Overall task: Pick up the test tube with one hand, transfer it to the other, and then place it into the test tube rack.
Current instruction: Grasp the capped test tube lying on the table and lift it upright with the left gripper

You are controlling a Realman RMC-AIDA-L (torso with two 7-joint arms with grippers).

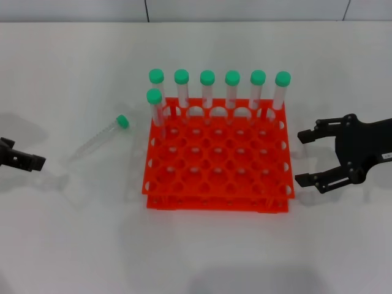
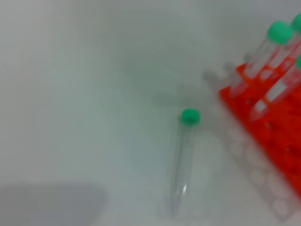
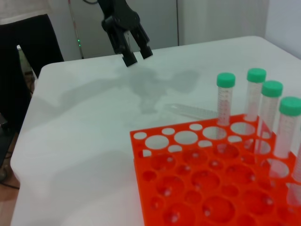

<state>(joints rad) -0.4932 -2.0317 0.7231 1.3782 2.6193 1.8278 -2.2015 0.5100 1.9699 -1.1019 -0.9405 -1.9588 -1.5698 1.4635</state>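
Spreading under everything is a smooth white table (image 1: pixel 73 245), and on it sits the bright orange-red plastic rack (image 1: pixel 217 160), a square grid of round holes with seven green-capped clear tubes (image 1: pixel 207 92) standing upright. Right of the rack, the black right gripper (image 1: pixel 306 158) hovers with fingers spread wide. Far left, the black left gripper (image 1: pixel 37 162) points steeply down, fingers wide open. Between it and the rack, the slender clear test tube with a green screw cap (image 1: pixel 101 139) lies slanted on the table.
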